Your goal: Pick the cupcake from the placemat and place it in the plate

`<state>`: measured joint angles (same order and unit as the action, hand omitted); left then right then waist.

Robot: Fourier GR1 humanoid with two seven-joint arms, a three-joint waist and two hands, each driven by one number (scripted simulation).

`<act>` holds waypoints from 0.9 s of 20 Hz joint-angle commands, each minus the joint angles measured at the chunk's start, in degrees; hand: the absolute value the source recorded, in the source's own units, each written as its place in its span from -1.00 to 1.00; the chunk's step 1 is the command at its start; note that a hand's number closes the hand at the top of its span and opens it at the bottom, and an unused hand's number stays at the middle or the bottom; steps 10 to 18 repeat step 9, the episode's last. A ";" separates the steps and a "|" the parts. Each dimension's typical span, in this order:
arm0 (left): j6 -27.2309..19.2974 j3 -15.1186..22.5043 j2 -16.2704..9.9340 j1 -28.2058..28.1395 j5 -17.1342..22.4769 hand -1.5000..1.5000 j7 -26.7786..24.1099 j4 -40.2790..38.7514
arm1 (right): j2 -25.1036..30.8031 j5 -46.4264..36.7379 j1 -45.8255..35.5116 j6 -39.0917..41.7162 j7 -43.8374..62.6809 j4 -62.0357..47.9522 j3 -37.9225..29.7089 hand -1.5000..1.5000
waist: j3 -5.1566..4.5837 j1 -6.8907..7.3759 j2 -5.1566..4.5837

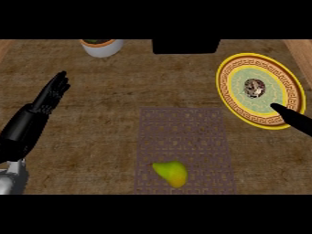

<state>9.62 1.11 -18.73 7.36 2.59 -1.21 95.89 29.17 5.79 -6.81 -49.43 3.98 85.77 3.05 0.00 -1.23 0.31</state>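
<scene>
A cupcake [255, 87] sits at the centre of a round plate [234, 101] with a yellow patterned rim, at about two o'clock on the brown worktop [104, 119]. The right robot hand [300, 121] enters from four o'clock, its straight dark fingers lying across the plate's lower rim, holding nothing; the fingertip stops short of the cupcake, though whether the hand touches the rim or hovers just above it is hard to judge from this angle. The left robot hand [52, 93] shows at nine o'clock, fingers straight and together, pointing up toward eleven o'clock, empty and well apart from everything else. A dark patterned placemat [185, 132] lies at six o'clock in the middle of the worktop, and on its lower part rests a yellow-green fruit, possibly a pear or mango [171, 172]. At eleven o'clock, near the far edge, stands a white pot [104, 47], partly cut off. A black box [185, 46] sits at twelve o'clock.
</scene>
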 commanded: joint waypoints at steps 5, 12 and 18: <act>1.67 0.14 2.41 -1.03 -1.01 0.00 0.59 1.92 | 1.02 -0.06 16.66 5.48 0.78 15.88 -4.61 -1.00 | -0.02 0.75 -0.19; 1.02 -0.63 4.25 2.88 -3.98 0.00 -2.56 -5.54 | -1.58 -0.65 16.61 9.59 -1.94 15.78 -6.07 -1.00 | -0.01 0.85 -0.30; 1.02 -0.63 4.25 2.88 -3.98 0.00 -2.56 -5.54 | -1.58 -0.65 16.61 9.59 -1.94 15.78 -6.07 -1.00 | -0.01 0.85 -0.30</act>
